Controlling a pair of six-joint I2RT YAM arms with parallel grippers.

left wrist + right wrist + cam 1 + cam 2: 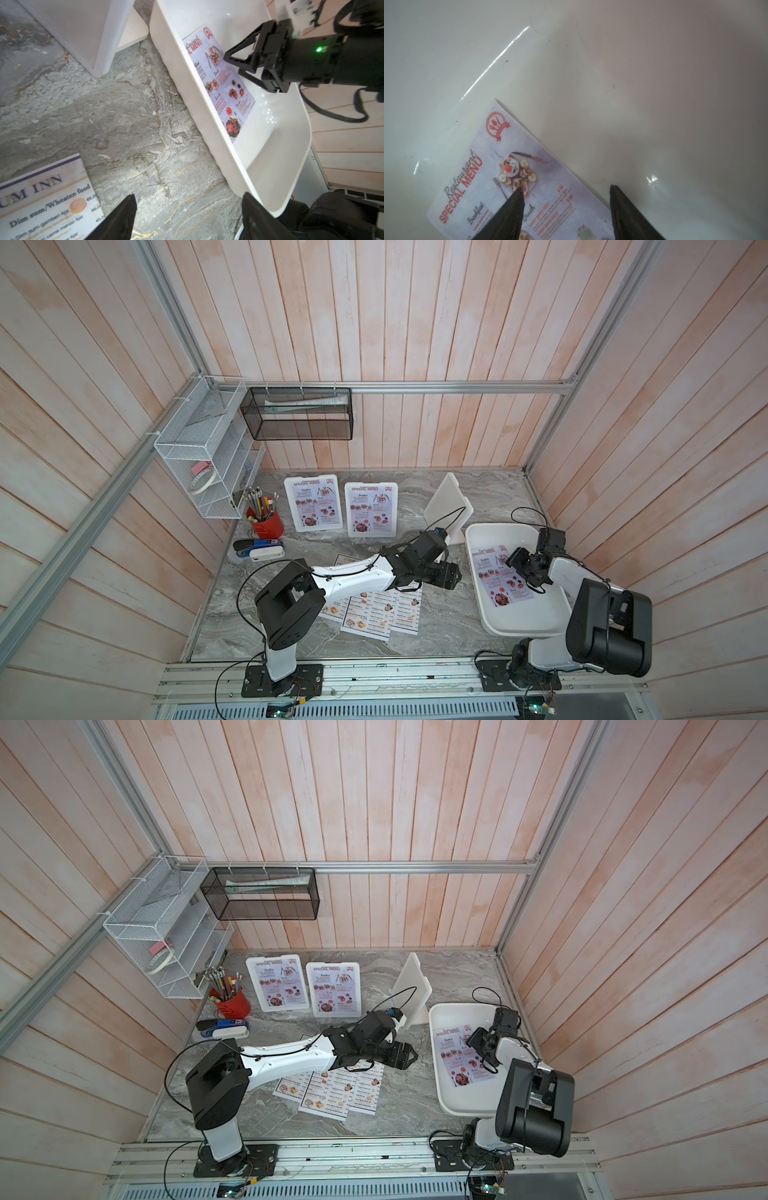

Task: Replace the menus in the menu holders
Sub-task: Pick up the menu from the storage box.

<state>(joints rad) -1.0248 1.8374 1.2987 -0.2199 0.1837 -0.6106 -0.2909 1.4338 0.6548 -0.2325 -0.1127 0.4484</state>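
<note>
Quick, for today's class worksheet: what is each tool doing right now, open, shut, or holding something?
Left tool: open, holding nothing.
Right tool: open over the special menu in the white tray, holding nothing.

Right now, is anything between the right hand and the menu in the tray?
Nothing visible. The open right hand straddles an edge of the menu, one finger over it, one over bare tray.

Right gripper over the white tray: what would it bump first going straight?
Probably the pale lilac paper "SPECIAL MENU" sheet in the shallow white plastic tray, near its edge; depth is unclear.
</note>
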